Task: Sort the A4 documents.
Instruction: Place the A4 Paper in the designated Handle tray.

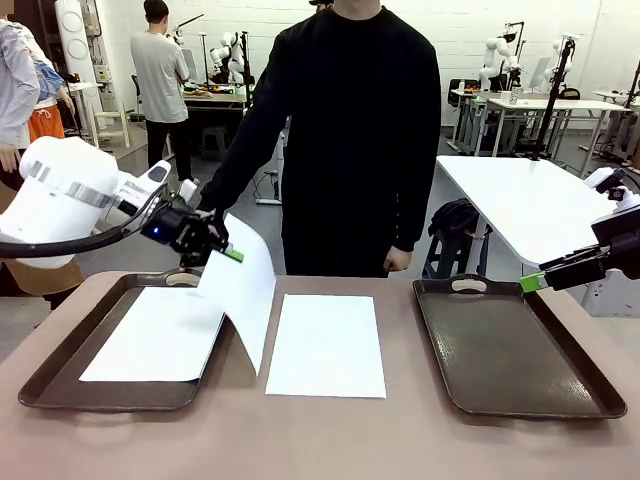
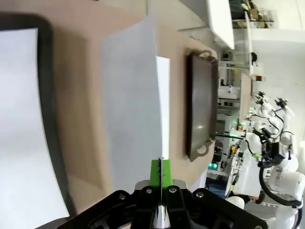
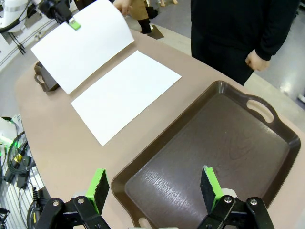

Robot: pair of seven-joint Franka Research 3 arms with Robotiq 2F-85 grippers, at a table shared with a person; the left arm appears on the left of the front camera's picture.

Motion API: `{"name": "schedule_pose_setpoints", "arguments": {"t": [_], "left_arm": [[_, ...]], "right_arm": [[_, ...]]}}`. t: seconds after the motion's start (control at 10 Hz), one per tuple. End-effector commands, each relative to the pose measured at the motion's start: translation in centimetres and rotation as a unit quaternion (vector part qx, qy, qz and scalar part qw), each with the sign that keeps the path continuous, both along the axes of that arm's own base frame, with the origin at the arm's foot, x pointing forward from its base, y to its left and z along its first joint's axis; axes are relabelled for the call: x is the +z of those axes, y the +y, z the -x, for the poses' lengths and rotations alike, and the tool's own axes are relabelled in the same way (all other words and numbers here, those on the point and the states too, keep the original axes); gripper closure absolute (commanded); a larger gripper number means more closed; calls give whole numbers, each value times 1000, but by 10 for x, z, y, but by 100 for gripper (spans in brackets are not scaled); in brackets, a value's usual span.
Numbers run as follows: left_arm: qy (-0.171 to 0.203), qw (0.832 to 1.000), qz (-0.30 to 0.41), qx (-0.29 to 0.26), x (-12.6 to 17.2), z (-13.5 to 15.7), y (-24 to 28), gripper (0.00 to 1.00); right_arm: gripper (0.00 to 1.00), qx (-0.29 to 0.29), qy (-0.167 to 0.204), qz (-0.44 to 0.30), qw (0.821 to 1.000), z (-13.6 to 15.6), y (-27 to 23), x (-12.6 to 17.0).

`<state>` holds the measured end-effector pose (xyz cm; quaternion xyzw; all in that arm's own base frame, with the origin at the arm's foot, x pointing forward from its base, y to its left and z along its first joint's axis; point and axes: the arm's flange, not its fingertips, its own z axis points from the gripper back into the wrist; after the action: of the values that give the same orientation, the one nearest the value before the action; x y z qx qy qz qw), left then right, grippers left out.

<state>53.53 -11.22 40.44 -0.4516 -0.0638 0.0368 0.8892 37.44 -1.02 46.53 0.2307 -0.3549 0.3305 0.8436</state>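
My left gripper [image 1: 222, 250] is shut on the top edge of a white A4 sheet [image 1: 243, 292], which hangs curved over the right rim of the left dark brown tray [image 1: 60, 360]. In the left wrist view the green pads [image 2: 156, 172] pinch that sheet [image 2: 131, 109]. Another sheet [image 1: 155, 335] lies flat in the left tray. A third sheet [image 1: 327, 345] lies on the table between the trays. My right gripper [image 3: 155, 186] stands open over the near corner of the right tray [image 3: 267, 157], holding nothing.
A person in black [image 1: 355, 130] stands at the far side of the table. One hand [image 3: 125, 5] is near the held sheet's top corner, the other [image 1: 400, 260] hangs by the hip. The right tray [image 1: 515, 350] holds nothing. Brown tabletop [image 1: 330, 440] lies open at the front.
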Motion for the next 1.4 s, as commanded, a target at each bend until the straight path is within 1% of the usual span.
{"name": "schedule_pose_setpoints", "arguments": {"t": [0.0, 0.2, 0.4, 0.7, 1.0, 1.3], "left_arm": [[4, 998, -58, 19, 11, 14, 18, 99], [-2, 991, -130, 19, 8, 15, 42, 99], [5, 982, -189, 22, 1, 8, 63, 99], [14, 972, -234, 28, -13, -8, 80, 99], [16, 960, -278, 43, -9, -15, 100, 99], [30, 950, -310, 21, -10, -21, 101, 99]], "right_arm": [[0, 6, -7, -11, 1000, -5, 0, -3], [0, 6, -7, -11, 1000, -5, 0, -3], [0, 6, -7, -11, 1000, -5, 0, -3], [0, 6, -7, -11, 1000, -5, 0, -3], [0, 6, -7, -11, 1000, -5, 0, -3], [0, 6, -7, -11, 1000, -5, 0, -3]]}}
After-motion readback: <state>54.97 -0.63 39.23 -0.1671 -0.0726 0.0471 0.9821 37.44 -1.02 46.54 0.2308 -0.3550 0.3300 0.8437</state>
